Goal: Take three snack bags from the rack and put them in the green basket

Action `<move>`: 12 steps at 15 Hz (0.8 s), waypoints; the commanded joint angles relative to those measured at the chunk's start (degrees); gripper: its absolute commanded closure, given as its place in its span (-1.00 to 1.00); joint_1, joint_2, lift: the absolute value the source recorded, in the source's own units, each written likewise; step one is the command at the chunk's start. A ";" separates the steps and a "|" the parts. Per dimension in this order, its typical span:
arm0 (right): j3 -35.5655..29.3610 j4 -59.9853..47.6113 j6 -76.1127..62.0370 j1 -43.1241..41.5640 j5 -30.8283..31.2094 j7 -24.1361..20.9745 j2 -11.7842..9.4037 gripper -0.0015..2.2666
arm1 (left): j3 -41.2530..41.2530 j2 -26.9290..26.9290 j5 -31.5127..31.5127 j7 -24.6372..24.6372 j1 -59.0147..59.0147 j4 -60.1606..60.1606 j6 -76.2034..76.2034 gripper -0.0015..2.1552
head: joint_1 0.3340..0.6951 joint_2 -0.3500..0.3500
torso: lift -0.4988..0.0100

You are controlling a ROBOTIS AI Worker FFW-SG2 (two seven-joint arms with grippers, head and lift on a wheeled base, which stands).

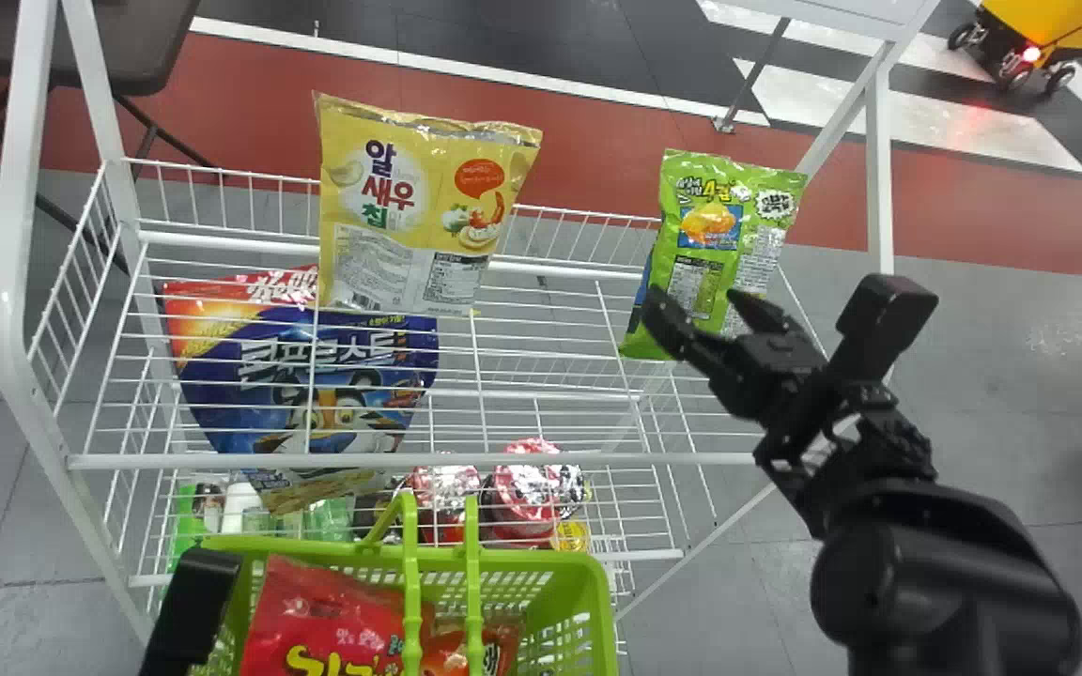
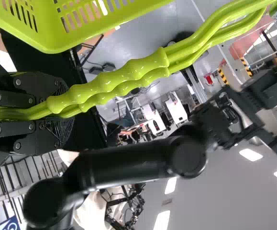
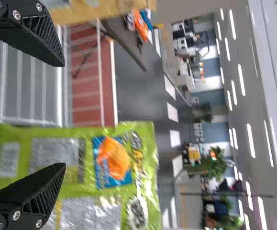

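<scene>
We hold our right claw (image 1: 692, 293) spread near the green snack bag (image 1: 715, 221) on the right of the rack (image 1: 597, 458); our left claw (image 1: 192, 601) pinches the handles (image 1: 410, 591) of the near green basket (image 1: 550, 560), red bag (image 1: 316, 606) inside

Looks glossy and crinkled on the green bag (image 1: 715, 249), like smooth, shiny plastic on the basket (image 1: 541, 560), like metal on the rack (image 1: 616, 459).

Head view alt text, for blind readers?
The open black right gripper hovers by a green snack bag on a white wire rack; leftward, a yellow bag and blue bag; nearest, a lime-green plastic basket holding red packets.
</scene>
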 commanded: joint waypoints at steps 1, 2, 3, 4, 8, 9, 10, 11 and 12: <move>-0.50 5.06 -3.01 -4.00 2.35 -3.27 -0.03 -0.93 | 0.32 0.12 0.13 -0.03 0.13 0.12 -0.10 0.79 | 1.00 -1.00 | 0.90; -0.50 7.00 -6.00 -4.44 2.44 -5.38 -0.12 -0.93 | 0.23 0.21 0.13 -0.03 0.13 0.38 -0.10 0.79 | 1.00 -1.00 | 0.90; -0.59 9.28 -6.70 -5.94 3.15 -5.81 -0.29 -0.93 | 0.14 0.21 0.13 -0.03 0.04 0.56 -0.10 0.79 | 1.00 -1.00 | 0.90; -0.59 11.30 -6.70 -7.43 4.02 -5.73 -0.47 -0.92 | 0.14 0.21 0.13 -0.03 -0.05 0.56 -0.10 0.79 | 1.00 -1.00 | 0.90; -0.32 17.46 -5.12 -12.79 7.10 -5.02 -1.35 -0.85 | -0.12 0.03 0.13 0.15 -0.49 1.61 -0.10 0.79 | 1.00 -1.00 | 0.90; 0.03 18.16 -4.41 -13.32 7.63 -4.32 -1.52 -0.55 | -0.12 0.03 0.13 0.24 -0.49 1.61 -0.10 0.79 | 1.00 -1.00 | 0.90; 0.38 18.69 -3.89 -13.67 8.16 -3.18 -1.79 -0.26 | -0.03 0.03 0.04 0.41 -0.49 1.79 -0.27 0.79 | 1.00 -1.00 | 0.90; 0.47 18.69 -2.83 -14.02 8.68 -1.07 -1.70 0.36 | 0.14 -0.06 0.04 0.50 -0.49 1.97 -0.45 0.79 | 1.00 -1.00 | 0.90; 0.29 18.77 -1.60 -14.11 8.33 0.25 -1.70 0.72 | 0.14 -0.06 0.04 0.41 -0.49 1.97 -0.45 0.79 | 1.00 -1.00 | 0.90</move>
